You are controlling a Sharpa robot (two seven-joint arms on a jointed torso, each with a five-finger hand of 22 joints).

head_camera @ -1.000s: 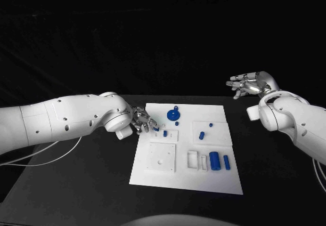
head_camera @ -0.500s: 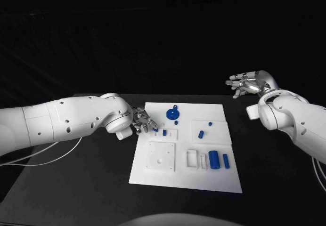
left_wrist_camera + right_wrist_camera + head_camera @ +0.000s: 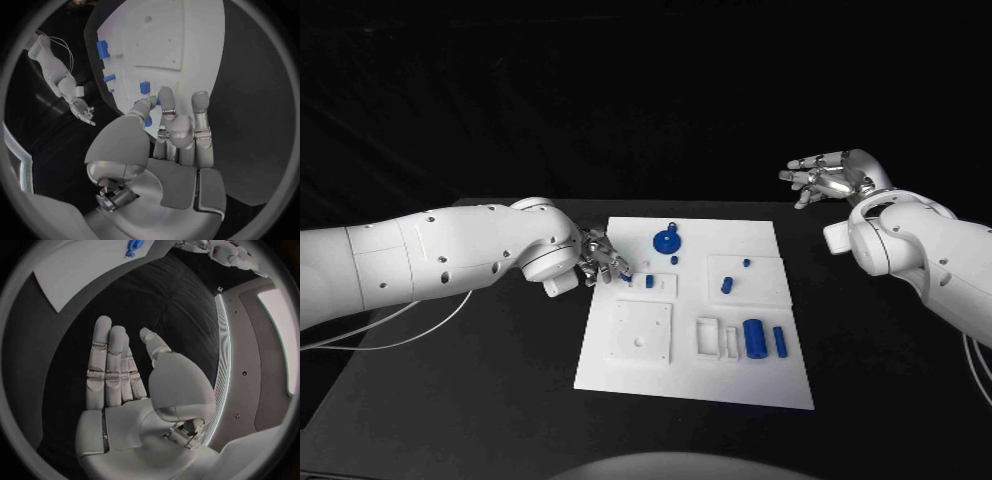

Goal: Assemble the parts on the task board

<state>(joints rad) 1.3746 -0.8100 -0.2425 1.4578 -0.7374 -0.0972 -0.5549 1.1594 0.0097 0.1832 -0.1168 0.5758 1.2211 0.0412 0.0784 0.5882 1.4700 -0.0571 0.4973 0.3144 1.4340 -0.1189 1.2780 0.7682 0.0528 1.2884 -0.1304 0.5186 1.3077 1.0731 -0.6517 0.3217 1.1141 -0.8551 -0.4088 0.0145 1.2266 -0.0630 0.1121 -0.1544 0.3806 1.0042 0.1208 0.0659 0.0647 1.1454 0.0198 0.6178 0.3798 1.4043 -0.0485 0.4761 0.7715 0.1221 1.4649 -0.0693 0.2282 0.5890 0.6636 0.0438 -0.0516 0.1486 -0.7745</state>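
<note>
dim, black surround | task board (image 3: pixel 697 310) brightly lit (slight glare) | wrist views fisheye-bent at rims

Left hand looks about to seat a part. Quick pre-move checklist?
1. Left hand at the task board left edge, by a small blue peg: ok.
2. Part held in left hand: cannot tell, fingers hide it.
3. Right hand raised off the board, holding nothing: ok.
4. Blue round part standing at the far end: ok.
5. Large blue cylinder lying loose, unassembled: not ok.

left hand (image 3: pixel 603 262) low, right hand (image 3: pixel 828 176) raised
</note>
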